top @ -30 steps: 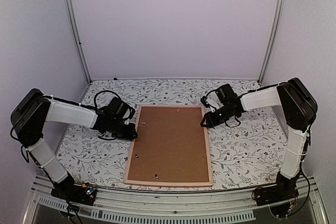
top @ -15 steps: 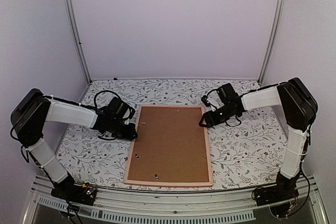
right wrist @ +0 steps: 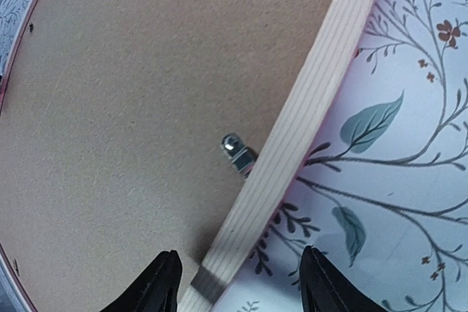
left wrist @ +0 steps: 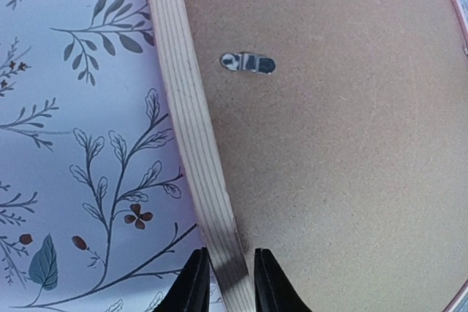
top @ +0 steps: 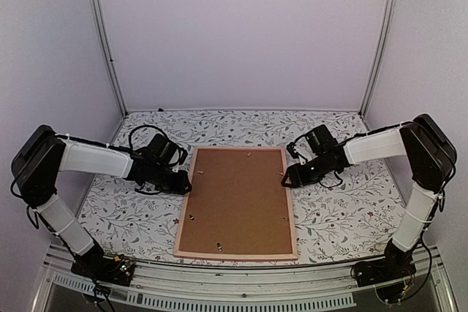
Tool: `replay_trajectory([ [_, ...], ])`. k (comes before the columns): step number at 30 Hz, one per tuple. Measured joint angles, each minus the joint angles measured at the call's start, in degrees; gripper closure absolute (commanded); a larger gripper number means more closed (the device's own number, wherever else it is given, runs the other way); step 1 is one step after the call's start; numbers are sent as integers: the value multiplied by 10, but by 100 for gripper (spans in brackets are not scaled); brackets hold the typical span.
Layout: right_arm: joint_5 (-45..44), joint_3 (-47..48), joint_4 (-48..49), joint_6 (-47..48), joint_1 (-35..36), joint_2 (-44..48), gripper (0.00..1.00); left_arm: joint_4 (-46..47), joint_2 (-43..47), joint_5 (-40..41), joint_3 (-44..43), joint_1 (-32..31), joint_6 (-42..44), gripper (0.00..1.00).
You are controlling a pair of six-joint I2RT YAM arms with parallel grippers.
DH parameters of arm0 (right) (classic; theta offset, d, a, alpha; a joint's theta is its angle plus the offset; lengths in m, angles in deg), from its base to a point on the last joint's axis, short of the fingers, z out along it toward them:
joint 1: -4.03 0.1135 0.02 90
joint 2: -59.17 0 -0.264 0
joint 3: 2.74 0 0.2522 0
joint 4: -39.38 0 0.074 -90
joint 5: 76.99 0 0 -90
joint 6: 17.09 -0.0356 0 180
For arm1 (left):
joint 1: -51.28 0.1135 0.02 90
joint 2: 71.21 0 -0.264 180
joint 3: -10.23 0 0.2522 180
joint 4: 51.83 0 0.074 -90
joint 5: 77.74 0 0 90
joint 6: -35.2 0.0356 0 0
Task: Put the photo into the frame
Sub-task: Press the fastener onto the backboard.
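The frame [top: 180,213] lies face down on the table, its pale wood rail round a brown backing board [top: 238,199]. The photo is hidden. My left gripper [top: 184,184] is at the frame's left rail; in the left wrist view the gripper [left wrist: 227,275] is partly open around the rail [left wrist: 191,129], one finger on each side. My right gripper [top: 287,179] is at the right rail; in the right wrist view the gripper [right wrist: 240,283] is open, its fingers wide apart on either side of the rail [right wrist: 307,100] and not touching it.
Small metal clips hold the backing board, one near the left rail [left wrist: 248,63] and one against the right rail [right wrist: 238,153]. The floral tablecloth [top: 344,210] surrounds the frame. Metal posts and pale walls enclose the table.
My right gripper has slid a little toward the near side along the right rail. The left arm and the frame have barely moved.
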Motion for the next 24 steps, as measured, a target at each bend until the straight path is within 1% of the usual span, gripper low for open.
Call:
replay_trajectory([
  [2, -8, -11, -2, -18, 16, 11, 43, 2, 4, -6, 2, 0, -3, 77],
  [4, -16, -19, -5, -35, 30, 18, 47, 7, 7, -15, 5, 0, -8, 77],
  [8, -40, -28, -14, -69, 49, 29, 58, 23, 10, -30, 16, -1, -19, 77],
  [12, -62, -30, -25, -98, 50, 31, 69, 34, 23, -41, 31, -4, -30, 77],
  [13, -66, -30, -27, -104, 50, 32, 71, 35, 28, -43, 36, -5, -33, 75],
  [15, -73, -30, -31, -109, 50, 35, 73, 38, 40, -46, 43, -9, -38, 68],
  [18, -82, -30, -37, -109, 50, 39, 76, 38, 56, -44, 47, -13, -41, 52],
  [20, -85, -30, -38, -106, 51, 40, 77, 37, 64, -34, 47, -14, -43, 44],
  [24, -88, -34, -43, -97, 51, 47, 78, 21, 64, -3, 34, -15, -26, 33],
])
